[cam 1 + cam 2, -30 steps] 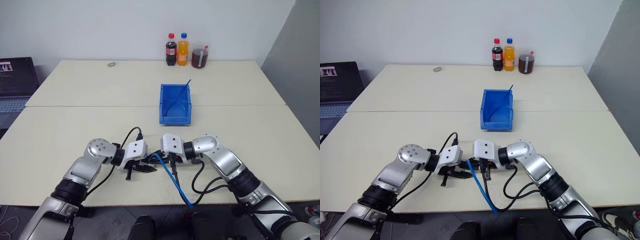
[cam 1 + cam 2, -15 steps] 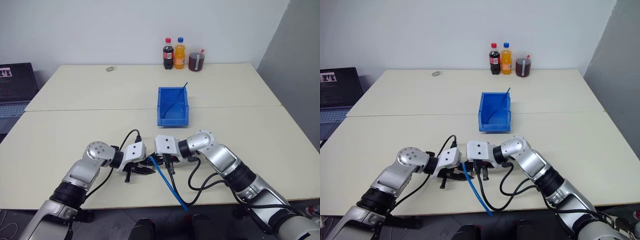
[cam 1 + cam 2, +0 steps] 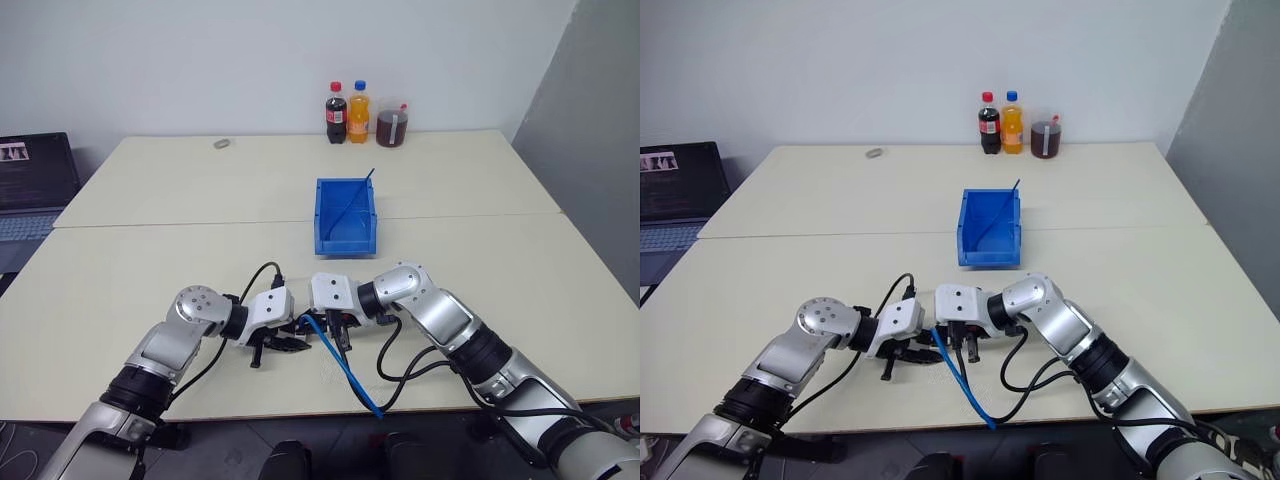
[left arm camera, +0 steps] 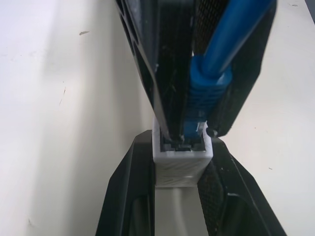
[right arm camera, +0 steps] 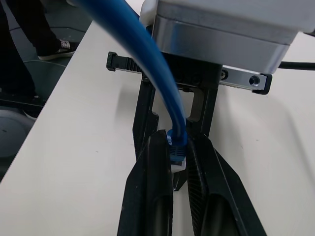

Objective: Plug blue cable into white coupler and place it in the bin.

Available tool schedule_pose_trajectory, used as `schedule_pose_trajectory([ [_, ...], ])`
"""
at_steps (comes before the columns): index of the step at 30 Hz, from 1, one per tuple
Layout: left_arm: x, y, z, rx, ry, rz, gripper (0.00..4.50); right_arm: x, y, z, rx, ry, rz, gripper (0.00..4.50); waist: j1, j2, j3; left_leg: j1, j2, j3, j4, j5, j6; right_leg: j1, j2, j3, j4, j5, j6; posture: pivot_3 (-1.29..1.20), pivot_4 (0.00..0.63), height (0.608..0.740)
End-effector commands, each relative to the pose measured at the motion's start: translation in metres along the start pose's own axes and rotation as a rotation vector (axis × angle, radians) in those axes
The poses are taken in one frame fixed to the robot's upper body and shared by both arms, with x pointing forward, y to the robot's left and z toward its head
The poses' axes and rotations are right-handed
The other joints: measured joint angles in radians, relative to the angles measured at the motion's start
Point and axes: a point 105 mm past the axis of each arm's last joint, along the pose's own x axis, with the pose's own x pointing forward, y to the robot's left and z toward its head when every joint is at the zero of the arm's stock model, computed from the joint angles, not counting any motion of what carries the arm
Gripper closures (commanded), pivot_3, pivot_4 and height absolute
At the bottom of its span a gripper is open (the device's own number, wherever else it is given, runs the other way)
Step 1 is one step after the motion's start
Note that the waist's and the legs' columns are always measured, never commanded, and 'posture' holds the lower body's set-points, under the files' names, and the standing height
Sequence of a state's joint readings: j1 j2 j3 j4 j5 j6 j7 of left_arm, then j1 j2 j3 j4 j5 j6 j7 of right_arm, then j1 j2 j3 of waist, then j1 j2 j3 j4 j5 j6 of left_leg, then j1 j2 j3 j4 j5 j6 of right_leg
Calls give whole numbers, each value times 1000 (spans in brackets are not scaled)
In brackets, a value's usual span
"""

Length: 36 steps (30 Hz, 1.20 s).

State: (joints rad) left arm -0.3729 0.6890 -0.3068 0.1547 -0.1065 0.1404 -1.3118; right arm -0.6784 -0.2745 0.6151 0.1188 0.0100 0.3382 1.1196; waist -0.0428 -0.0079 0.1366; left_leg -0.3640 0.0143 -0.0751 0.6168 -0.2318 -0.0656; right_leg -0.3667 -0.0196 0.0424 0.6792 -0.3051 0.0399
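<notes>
Near the table's front edge my two grippers meet tip to tip. My left gripper (image 3: 291,343) is shut on the white coupler (image 4: 181,164), a small white block pinched between its black fingers. My right gripper (image 3: 335,331) is shut on the blue boot of the blue cable (image 3: 345,370), just behind the clear plug. The plug's tip (image 4: 197,132) sits in the coupler's mouth; how deep I cannot tell. The cable's free length hangs over the front edge. The bin (image 3: 346,213) stands farther back at mid-table, a darker blue cable (image 3: 362,187) leaning in it.
Two bottles (image 3: 347,98) and a jar of dark drink (image 3: 390,121) stand at the far edge. A small grey object (image 3: 221,144) lies at the back left. A laptop (image 3: 35,172) sits off the table's left side. Black arm cables (image 3: 405,345) loop by my right wrist.
The head views have shifted a little. Both grippers stay together at the same place with the same holds; the right wrist has tilted slightly, swinging the hanging cable.
</notes>
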Motion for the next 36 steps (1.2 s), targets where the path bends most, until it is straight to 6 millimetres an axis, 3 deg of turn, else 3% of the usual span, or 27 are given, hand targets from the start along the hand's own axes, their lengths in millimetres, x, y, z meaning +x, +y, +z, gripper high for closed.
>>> schedule_pose_trajectory([
  [1, 1, -6, -10, -9, 35, -6, 3710, 8, 28, -58, 226, 145, 64, 4393, -1, -1, -3, 1, 0, 0, -2, 0, 0, 0, 0, 0, 0, -1, 0, 0, 150, 740],
  [5, 2, -4, -10, -16, 20, 19, 3710, 5, 16, -40, 183, 66, -18, 4393, 1, -1, -2, 1, 0, -1, -6, 0, 0, 3, 0, -1, 0, -2, -2, 0, 150, 740],
  [7, 1, -1, -11, -18, 14, 55, 3006, 1, 11, -32, 170, 28, -62, 4393, 2, -1, -2, 0, 0, -1, -6, 0, 0, 3, 0, -2, 0, -2, -2, 0, 150, 740],
  [13, -15, 5, -4, -71, -50, 130, 1752, -16, 10, -1, 128, -125, -122, 4394, 1, -3, 7, 0, 1, -2, -6, 0, 0, 2, 0, -2, 0, -2, -2, 0, 150, 740],
  [18, -30, 3, 8, -118, -119, 164, 672, -32, 4, 19, 116, -217, -190, 4394, 1, -8, 21, -11, 2, -3, -6, 0, 0, -8, 1, -3, 1, -1, -2, 0, 150, 740],
  [21, -52, 8, 28, -156, -198, 212, 74, -61, -14, 43, 127, -318, -294, 4394, 1, -9, 25, -21, 2, -3, -6, 0, 0, -18, 1, -4, 2, -1, -3, 0, 150, 740],
  [26, -77, 25, 56, -129, -282, 349, 0, -107, -40, 70, 197, -479, -460, 4395, 3, -13, 35, -31, 2, -7, -3, 0, -1, -24, 0, -6, 2, 2, -8, 0, 150, 740],
  [29, -86, 42, 70, -148, -335, 441, 0, -129, -63, 75, 243, -530, -573, 4396, 6, -14, 39, -31, 1, -7, -3, 0, -1, -23, -1, -6, 1, 2, -8, 0, 150, 740],
  [32, -90, 55, 77, -147, -356, 501, 0, -136, -84, 74, 282, -522, -622, 4396, 8, -15, 40, -31, 1, -6, -3, 0, -1, -23, -1, -8, 1, 2, -7, 0, 150, 740],
  [36, -88, 65, 81, -107, -340, 528, 0, -135, -130, 66, 360, -456, -717, 4396, 1, -16, 41, -31, 0, -4, -3, 0, -1, -24, -1, -6, 2, 3, -8, 0, 150, 740],
])
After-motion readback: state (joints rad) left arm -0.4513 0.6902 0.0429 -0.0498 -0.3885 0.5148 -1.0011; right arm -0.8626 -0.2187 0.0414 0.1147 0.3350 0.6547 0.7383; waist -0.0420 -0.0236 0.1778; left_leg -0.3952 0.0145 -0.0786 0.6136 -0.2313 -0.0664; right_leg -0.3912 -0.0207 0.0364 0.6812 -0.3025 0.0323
